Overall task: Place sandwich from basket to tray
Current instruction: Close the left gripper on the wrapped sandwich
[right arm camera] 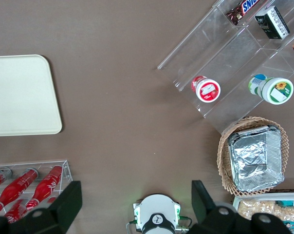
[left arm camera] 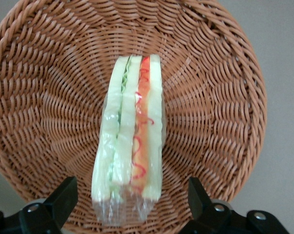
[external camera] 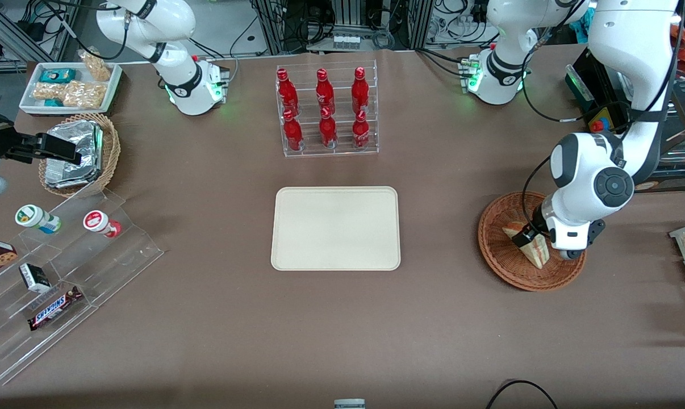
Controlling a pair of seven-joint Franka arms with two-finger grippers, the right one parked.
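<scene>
Wicker basket (left arm camera: 225,97) holds wrapped sandwich (left arm camera: 132,141); tool (left arm camera: 132,204) open, straddling it, not gripping. Tray (external camera: 335,227) bare.

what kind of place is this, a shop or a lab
Most likely a robotics lab staged as a snack counter: cables and equipment racks edge the table, red bottles stand in an acrylic rack, and the gripper hangs over the sandwich in its basket, jaws open astride it.
</scene>
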